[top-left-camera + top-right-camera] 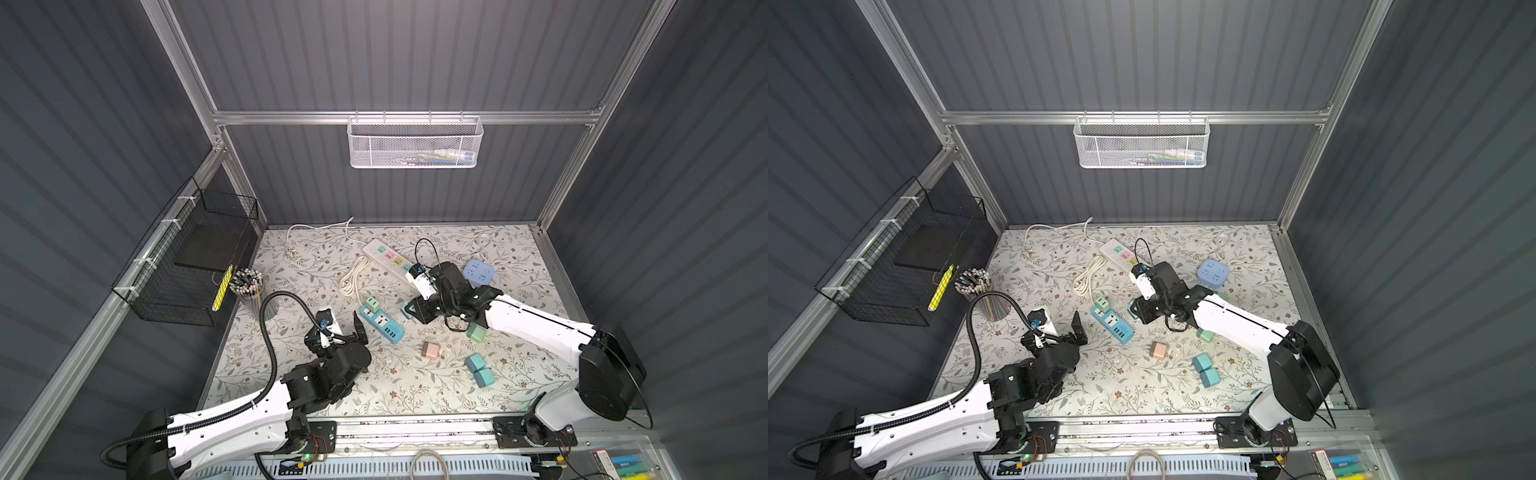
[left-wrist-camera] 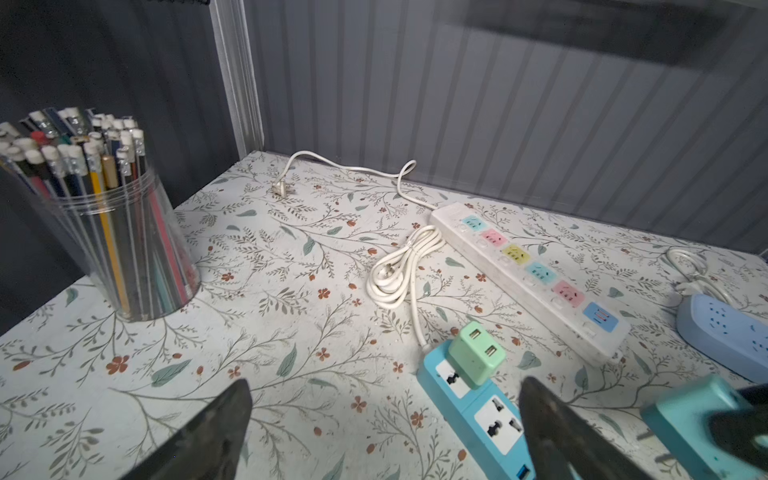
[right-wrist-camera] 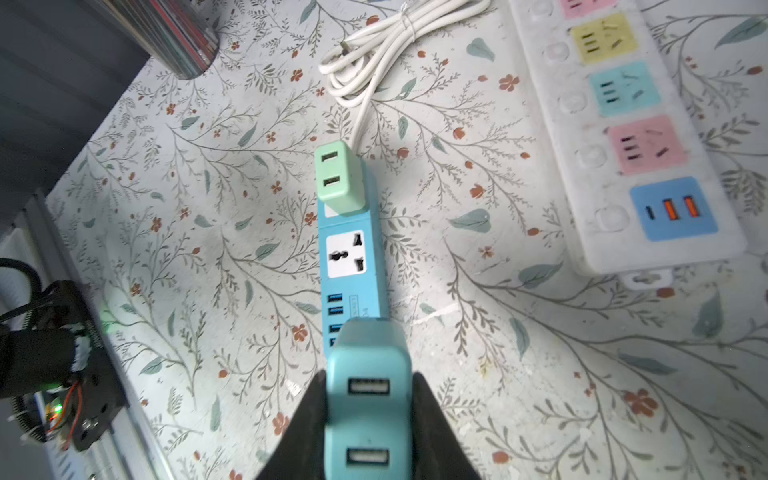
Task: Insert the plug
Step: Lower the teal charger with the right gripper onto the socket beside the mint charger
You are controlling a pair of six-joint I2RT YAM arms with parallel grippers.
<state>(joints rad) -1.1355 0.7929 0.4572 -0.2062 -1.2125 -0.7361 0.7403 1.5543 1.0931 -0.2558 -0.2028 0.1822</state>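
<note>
The teal plug (image 3: 368, 415) looks smooth matt plastic.

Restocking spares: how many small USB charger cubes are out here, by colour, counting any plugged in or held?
Green chargers: 3
Teal chargers: 3
Pink charger: 1
Total: 7

Right wrist view: teal plug (image 3: 368, 399) ran off the frame edge, prongs not visible, and it covered part of the USB end of the blue power strip (image 3: 353, 257). Left wrist view: lavender socket block (image 2: 723, 332) was cut by the edge, teal plug blurred. Contents of the mesh basket (image 1: 374, 145) were too small to identify in both top views.
</note>
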